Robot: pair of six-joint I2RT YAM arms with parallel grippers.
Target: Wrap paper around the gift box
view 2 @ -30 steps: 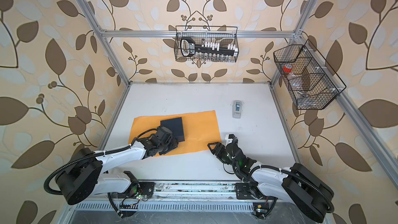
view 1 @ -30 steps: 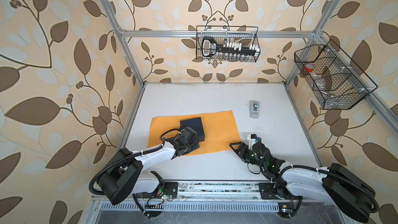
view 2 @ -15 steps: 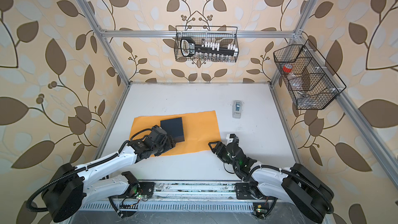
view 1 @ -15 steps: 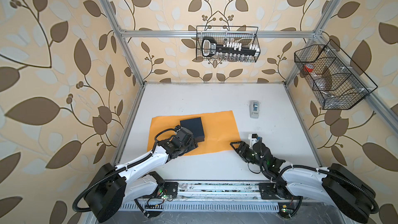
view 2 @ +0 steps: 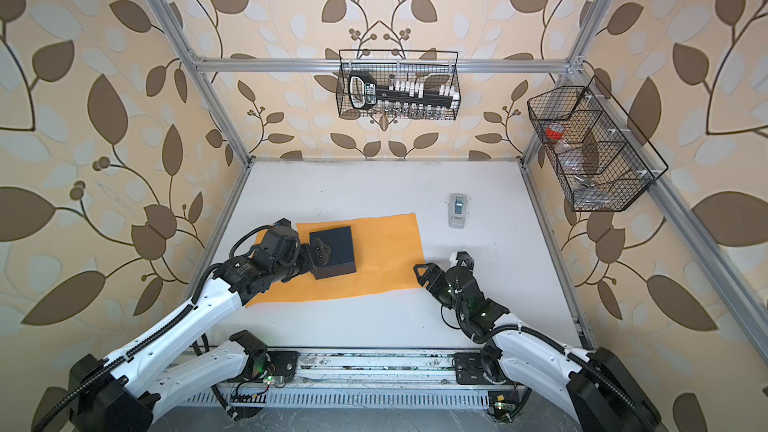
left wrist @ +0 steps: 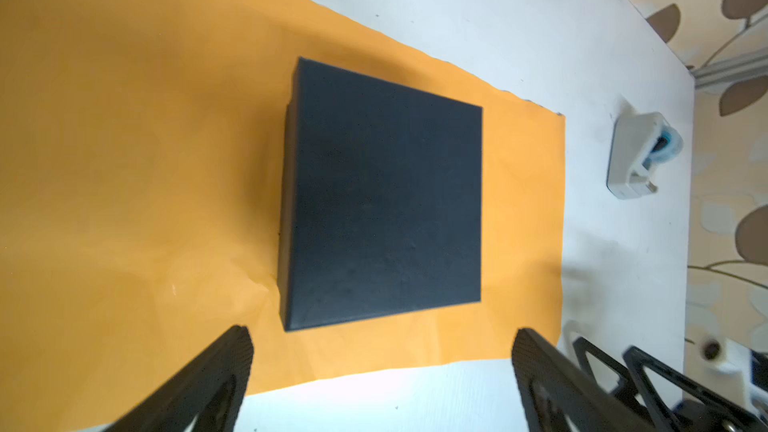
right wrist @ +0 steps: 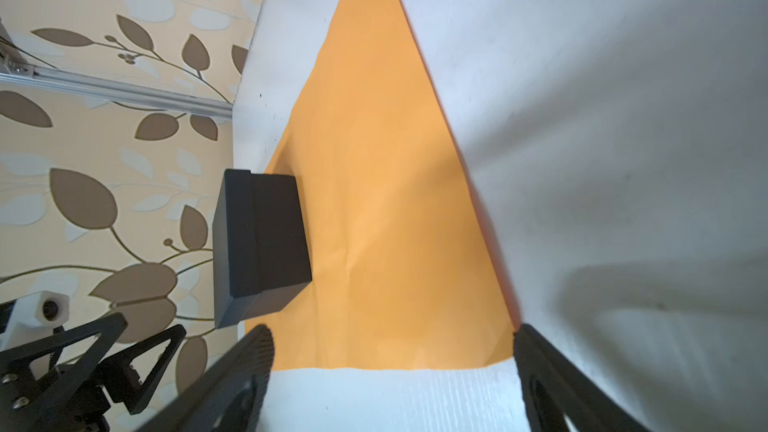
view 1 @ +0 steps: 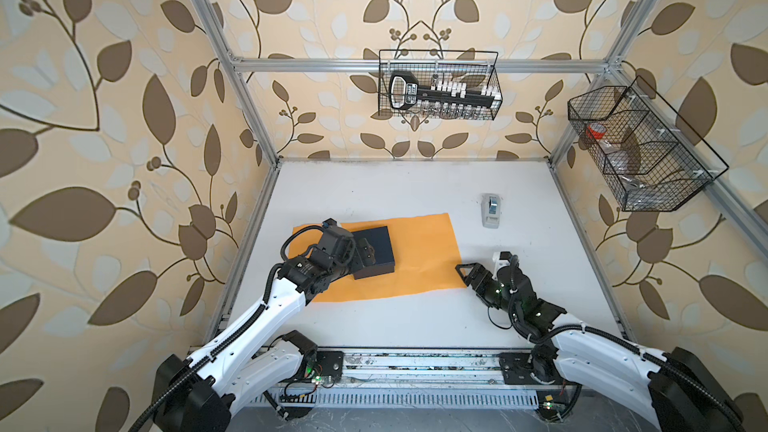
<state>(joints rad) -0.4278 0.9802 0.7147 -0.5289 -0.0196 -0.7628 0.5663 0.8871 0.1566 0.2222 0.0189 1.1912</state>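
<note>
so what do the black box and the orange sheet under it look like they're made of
The gift box looks like cardboard, matte black: its top is finely grained without glare, and a lid seam shows in the right wrist view. The paper looks like thin orange wrapping paper, slightly glossy: it lies flat with faint creases and a soft sheen.

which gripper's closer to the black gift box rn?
Left. The left gripper is open right beside the gift box, on its left side. The right gripper is open at the paper's right edge, well clear of the box.
</note>
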